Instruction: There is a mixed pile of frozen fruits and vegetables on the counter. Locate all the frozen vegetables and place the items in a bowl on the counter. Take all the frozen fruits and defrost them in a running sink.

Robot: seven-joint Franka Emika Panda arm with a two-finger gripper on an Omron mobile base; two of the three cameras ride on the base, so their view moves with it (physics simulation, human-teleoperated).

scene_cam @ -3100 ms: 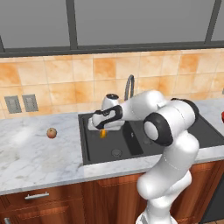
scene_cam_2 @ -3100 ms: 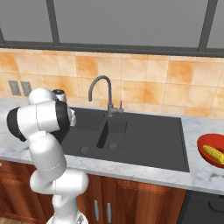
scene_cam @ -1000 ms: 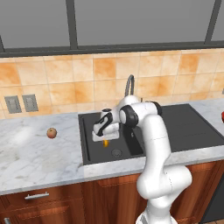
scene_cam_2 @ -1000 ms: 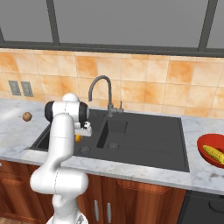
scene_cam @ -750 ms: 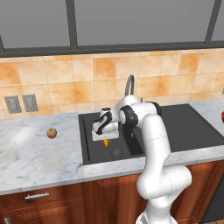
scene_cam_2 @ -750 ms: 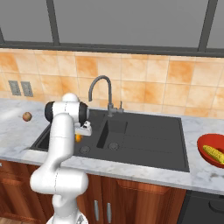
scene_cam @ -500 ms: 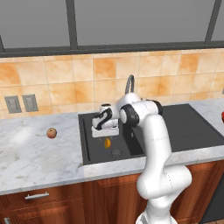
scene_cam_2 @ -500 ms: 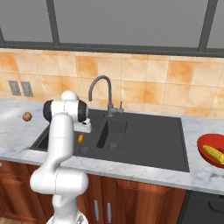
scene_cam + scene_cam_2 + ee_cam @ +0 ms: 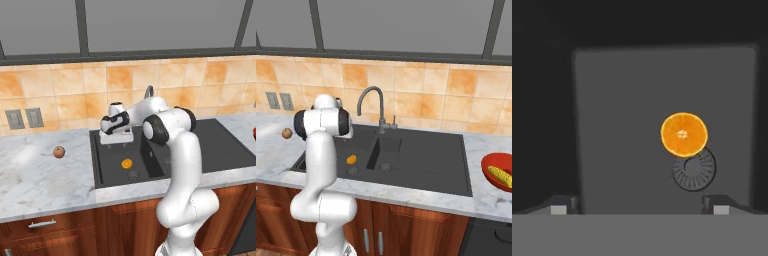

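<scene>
From the hand view, the two fingertips [image 9: 559, 208] of the tool [image 9: 637, 209] stand far apart at the lower edge, wide open with nothing between them. Only their tips show above the grey body of the tool, so little more of them can be made out. Below the tool the orange half [image 9: 684, 134] lies cut face up on the floor of the sink [image 9: 612, 90], its edge overlapping the round drain [image 9: 694, 170].

In the left base view the tool [image 9: 116, 136] hangs above the left basin of the sink [image 9: 220, 150], clear of the orange half [image 9: 127, 163], which rests just beside the drain [image 9: 133, 174]. The robot's arm hides part of the faucet [image 9: 148, 92] and the divider between the basins.

On the worktop [image 9: 35, 175], well to the left of the sink, sits the reddish-tan round fruit [image 9: 59, 151].

Far to the right, in the right base view, a red bowl [image 9: 489, 170] holds the corn cob [image 9: 501, 174]; the bowl is cut off by the picture's edge.
</scene>
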